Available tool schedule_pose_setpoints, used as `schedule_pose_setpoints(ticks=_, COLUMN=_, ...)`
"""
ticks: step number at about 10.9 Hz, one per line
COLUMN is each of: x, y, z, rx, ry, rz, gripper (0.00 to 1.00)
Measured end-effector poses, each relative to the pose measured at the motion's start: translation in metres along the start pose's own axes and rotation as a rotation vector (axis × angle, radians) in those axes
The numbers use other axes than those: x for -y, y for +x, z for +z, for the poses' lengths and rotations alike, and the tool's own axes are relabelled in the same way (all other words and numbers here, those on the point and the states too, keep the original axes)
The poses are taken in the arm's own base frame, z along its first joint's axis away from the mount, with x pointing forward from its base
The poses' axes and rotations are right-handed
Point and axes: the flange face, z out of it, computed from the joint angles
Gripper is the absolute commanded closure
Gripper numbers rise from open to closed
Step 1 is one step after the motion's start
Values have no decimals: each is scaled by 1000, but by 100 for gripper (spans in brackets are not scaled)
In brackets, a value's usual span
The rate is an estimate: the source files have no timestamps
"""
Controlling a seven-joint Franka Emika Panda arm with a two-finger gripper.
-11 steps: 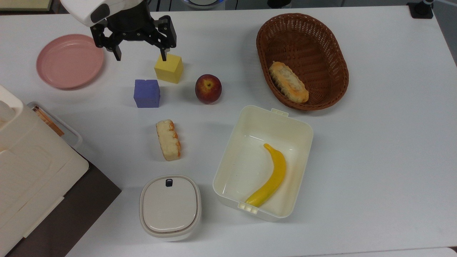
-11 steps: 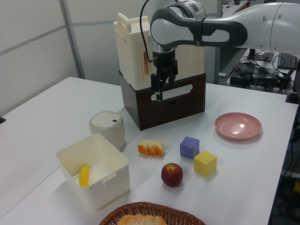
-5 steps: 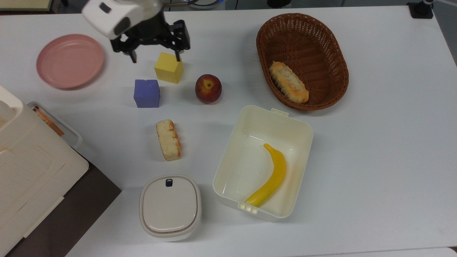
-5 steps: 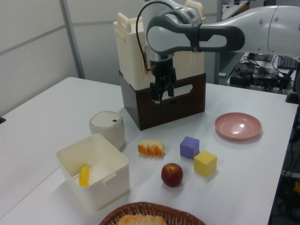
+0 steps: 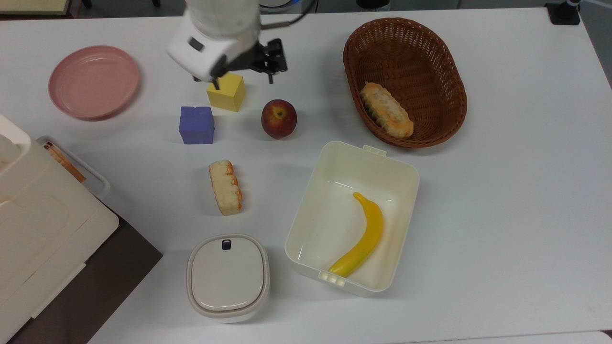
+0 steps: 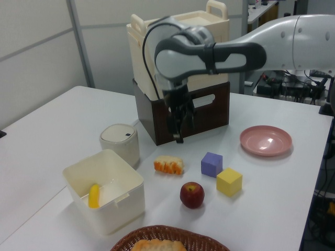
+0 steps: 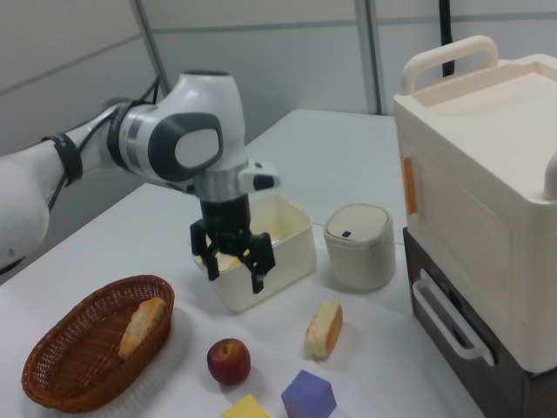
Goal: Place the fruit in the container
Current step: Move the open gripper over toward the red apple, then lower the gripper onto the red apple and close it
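The fruit, a dark-red apple point(image 5: 278, 118) with a yellowish patch at its stem, rests on the white table between the yellow cube and the container. It is also in the left view point(image 6: 192, 194) and the right view point(image 7: 228, 360). The container point(image 5: 325, 215), a cream-white rectangular box, sits toward the top view's lower right of the apple and holds a yellow banana point(image 5: 363, 236). My gripper point(image 5: 244, 81) hangs open above the table, just up and to the top view's left of the apple, with nothing between its fingers. In the right view the gripper point(image 7: 235, 279) is well above the apple.
A yellow cube point(image 5: 226, 91) sits under the gripper's left finger, a purple cube point(image 5: 196, 125) below it. A pink plate point(image 5: 93, 81) is far left, and a wicker basket point(image 5: 406, 52) with bread top right. Loose bread point(image 5: 225, 187), a lidded white box point(image 5: 227, 277) and a large cream case point(image 5: 38, 229) fill the lower left.
The gripper has travelled to the top view's right, from beside the pink plate to over the yellow cube, nearer the apple, and has sunk lower in the left view. It stays open.
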Motion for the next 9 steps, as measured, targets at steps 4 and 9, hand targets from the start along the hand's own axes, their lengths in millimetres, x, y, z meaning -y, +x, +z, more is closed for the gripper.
schedule_pose_setpoints(ticks=4, x=26, y=16, z=52, rx=109, ry=7, rz=-44, gripper=0)
schedule_pose_setpoints(ticks=9, x=31, y=30, z=113, rx=223, ry=20, rz=-55, gripper=0)
